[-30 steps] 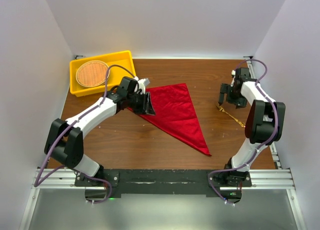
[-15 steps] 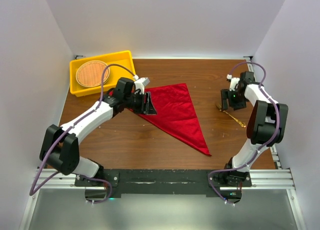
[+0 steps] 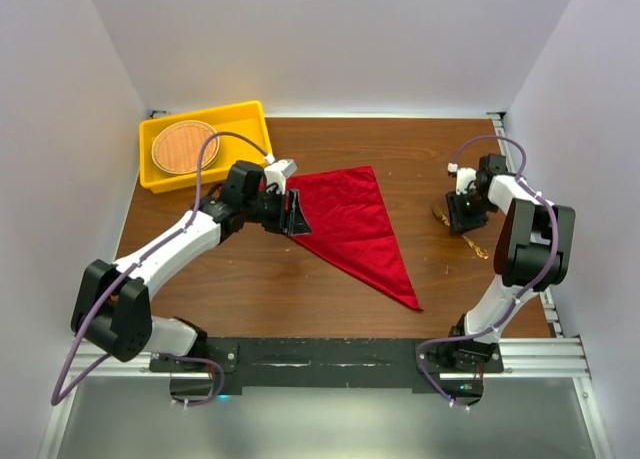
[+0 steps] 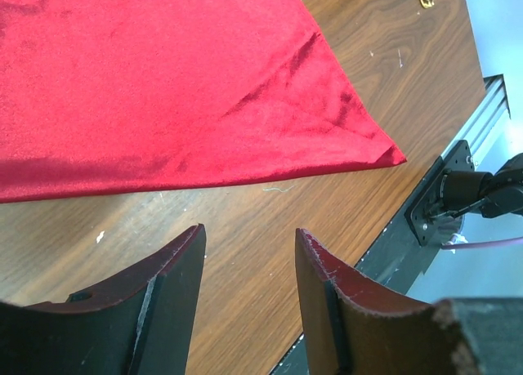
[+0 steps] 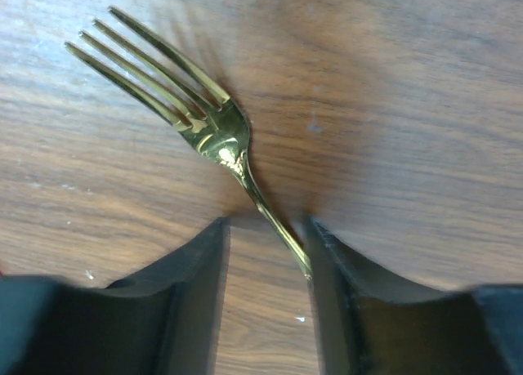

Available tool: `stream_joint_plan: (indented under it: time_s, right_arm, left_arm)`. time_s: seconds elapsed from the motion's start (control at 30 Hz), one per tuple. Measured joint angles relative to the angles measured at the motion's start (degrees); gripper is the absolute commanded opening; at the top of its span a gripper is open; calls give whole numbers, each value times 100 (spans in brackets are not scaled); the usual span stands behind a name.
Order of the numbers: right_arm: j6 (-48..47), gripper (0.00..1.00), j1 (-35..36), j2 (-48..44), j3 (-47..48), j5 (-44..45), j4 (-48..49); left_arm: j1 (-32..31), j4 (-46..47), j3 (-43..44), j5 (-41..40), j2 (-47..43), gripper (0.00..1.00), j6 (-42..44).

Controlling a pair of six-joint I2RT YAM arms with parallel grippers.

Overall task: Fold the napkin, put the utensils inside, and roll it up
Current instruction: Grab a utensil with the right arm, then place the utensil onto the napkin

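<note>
The red napkin lies flat on the table, folded into a triangle with its long point toward the near edge. My left gripper hovers at the napkin's left edge, open and empty. In the left wrist view the napkin fills the top and bare wood shows between the left gripper's jaws. The gold fork lies on the wood at the right side, tines pointing away. My right gripper is down over its handle, jaws a narrow gap apart, the handle slanting across to touch the right finger. From above, the right gripper covers part of the fork.
A yellow bin holding a round woven mat stands at the back left. White walls close in the table on three sides. The metal rail and arm bases run along the near edge.
The right gripper has come down onto the fork and its jaws have narrowed around the handle. The left gripper has opened a little wider and drawn slightly back to the left.
</note>
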Motion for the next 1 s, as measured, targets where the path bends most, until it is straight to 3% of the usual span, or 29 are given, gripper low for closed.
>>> stream_joint_plan:
  time_s: [0.2,0.37,0.53,0.87,1.0]
  right_arm:
    - [9,0,20,2,-33,249,181]
    - [249,0,343,48,179,855,15]
    - [798,0,1049,103,1084,1257,-402]
    - [1685,0,3901,780,3947,1252,-1445]
    - [1904,0,4548,1443,4546,1259,-1862]
  left_arm:
    - [52,-94,0,-28,7,52,0]
    - [492,-166,-2,24,28,52,-46]
    - [1069,-367,-157,-310,-46,52,-57]
    - [1182,-1021,-514,-1285,-914,55,-409]
    - [1235,-1294,-511,-1624,-1200,56,-748]
